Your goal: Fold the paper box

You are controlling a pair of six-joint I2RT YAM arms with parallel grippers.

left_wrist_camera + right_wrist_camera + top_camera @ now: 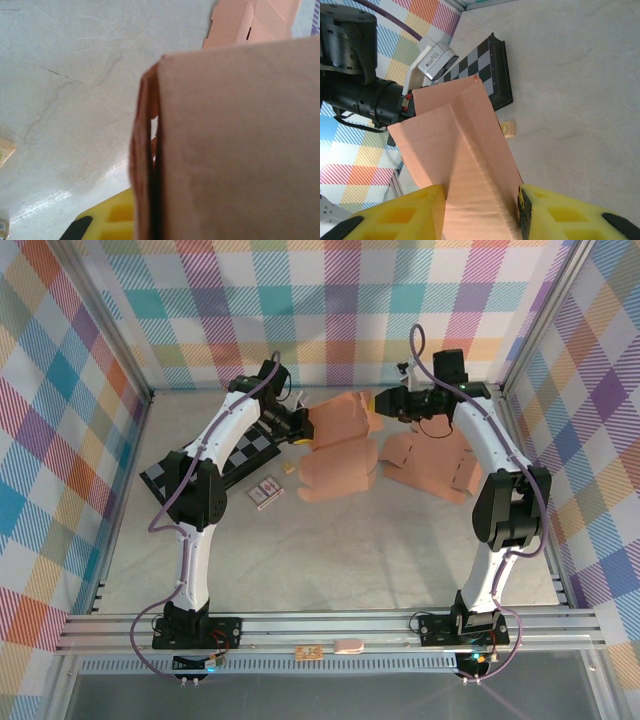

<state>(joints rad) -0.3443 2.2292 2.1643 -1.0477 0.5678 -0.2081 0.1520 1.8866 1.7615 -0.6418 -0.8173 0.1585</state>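
**Task status.** We see the paper box (335, 420) lifted off the bench (330, 560), at 12 o'clock from the bench centre, held by the left arm alone. The left gripper (298, 432) has its fingers pressed together on the box's 9 o'clock edge, where the left wrist view shows doubled cardboard layers. The right gripper's fingers (395, 215) stand partly spread, one on each side of a creased panel, but do not clamp it.

We judge the fold to be at an early-to-middle stage. At least one crease is formed and one edge is doubled over. No closed, upright box shape is visible. Raising the walls and tucking the flaps appear to remain.

**Inventory (top view).**
- Held paper box: one.
- Salmon cardboard piece (340, 478) lying at 6 o'clock of the held box: one. We cannot tell whether it is joined to the held box.
- Flat cardboard blank (430, 465) at 4 o'clock of the held box: at least one; any stacking is not resolvable.
- Checkerboard (215, 465) at 9 o'clock: one.
- Small card (265, 492) beside the checkerboard: apparently one.
- Small tan block (288, 468): one.
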